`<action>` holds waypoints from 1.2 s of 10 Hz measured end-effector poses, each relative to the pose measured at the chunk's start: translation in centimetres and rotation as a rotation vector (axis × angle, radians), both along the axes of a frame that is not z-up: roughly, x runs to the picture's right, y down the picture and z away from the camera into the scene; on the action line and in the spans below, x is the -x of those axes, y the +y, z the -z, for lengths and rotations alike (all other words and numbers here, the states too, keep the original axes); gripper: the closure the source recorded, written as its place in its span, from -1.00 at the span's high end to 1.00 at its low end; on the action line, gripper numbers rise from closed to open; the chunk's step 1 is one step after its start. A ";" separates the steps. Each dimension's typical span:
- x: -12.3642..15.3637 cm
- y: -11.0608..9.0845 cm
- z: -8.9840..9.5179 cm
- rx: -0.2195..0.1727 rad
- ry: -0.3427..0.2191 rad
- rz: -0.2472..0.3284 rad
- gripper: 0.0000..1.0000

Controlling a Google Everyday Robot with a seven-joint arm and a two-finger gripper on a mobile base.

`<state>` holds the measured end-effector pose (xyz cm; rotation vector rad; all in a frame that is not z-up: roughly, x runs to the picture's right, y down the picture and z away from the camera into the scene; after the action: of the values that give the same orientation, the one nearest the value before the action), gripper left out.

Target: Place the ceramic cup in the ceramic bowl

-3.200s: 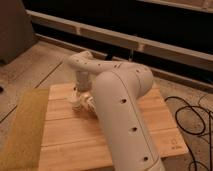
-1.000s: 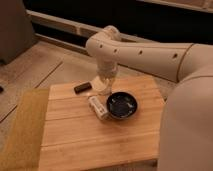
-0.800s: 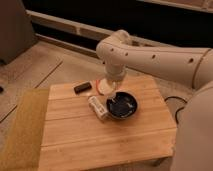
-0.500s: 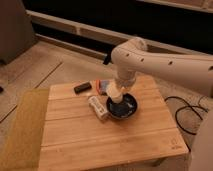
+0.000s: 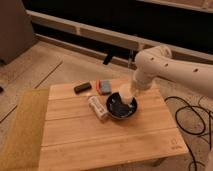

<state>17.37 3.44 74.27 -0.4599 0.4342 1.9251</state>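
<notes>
The black glossy ceramic bowl (image 5: 119,108) sits right of centre on the wooden table (image 5: 100,140). My gripper (image 5: 129,93) hangs from the white arm that reaches in from the right. It is over the bowl's right rear part and is shut on the small cream-white ceramic cup (image 5: 127,98). I cannot tell whether the cup touches the bowl or how far above it the cup is.
A white labelled bottle (image 5: 98,108) lies just left of the bowl. A small black block (image 5: 82,88) and an orange and blue item (image 5: 104,86) lie at the table's back. Black cables (image 5: 192,120) run on the floor at right.
The arm has swung right from the table's back, carrying the cup from behind the bottle to over the bowl.
</notes>
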 end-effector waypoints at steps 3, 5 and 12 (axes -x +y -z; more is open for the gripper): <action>0.5 1.0 -2.9 0.024 -0.056 -0.013 -1.00; 1.8 0.5 -4.3 0.023 -0.089 0.008 -1.00; 5.1 1.2 -10.1 0.080 -0.148 0.083 -1.00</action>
<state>12.28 4.66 84.34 -0.6223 0.4281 1.7851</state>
